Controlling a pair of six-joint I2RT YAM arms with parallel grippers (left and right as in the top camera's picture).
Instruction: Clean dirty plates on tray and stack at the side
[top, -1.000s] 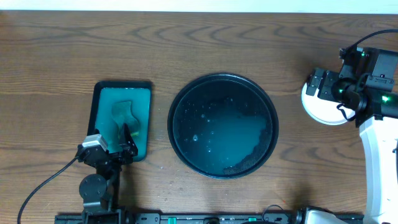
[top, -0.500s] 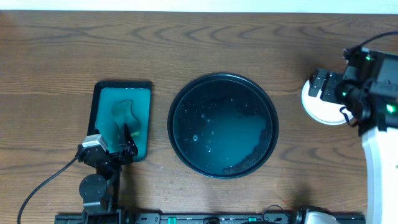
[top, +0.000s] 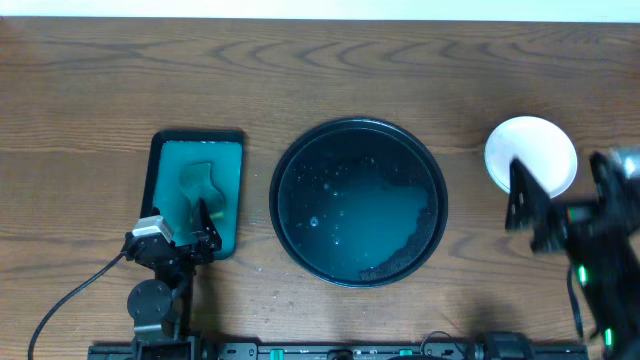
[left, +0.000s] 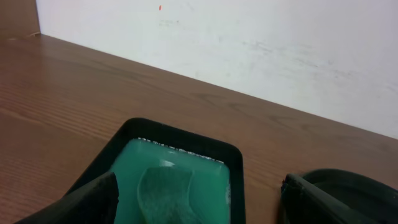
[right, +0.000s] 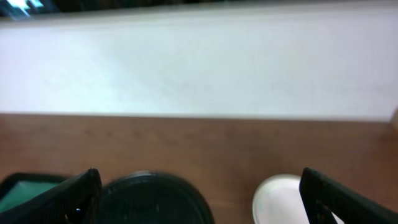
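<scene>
The round black tray (top: 358, 122) sits mid-table, wet with a teal film and carrying no plates. A white plate stack (top: 530, 152) stands on the table to its right; I cannot tell how many plates it holds. My right gripper (top: 530, 212) is blurred, open and empty, just in front of the stack and apart from it. In the right wrist view (right: 199, 193) its fingers are spread wide, with the plate stack (right: 280, 199) and the tray (right: 149, 179) ahead. My left gripper (top: 203, 228) is open and empty at the near end of the rectangular tray.
A rectangular black tray (top: 197, 137) with teal liquid and a sponge (top: 200, 185) stands left of the round tray. In the left wrist view the sponge (left: 168, 193) lies between my open fingers (left: 199, 202). A white wall runs behind the table.
My right arm has pulled back from over the plate stack toward the table's front edge, uncovering the stack. The left arm has not moved.
</scene>
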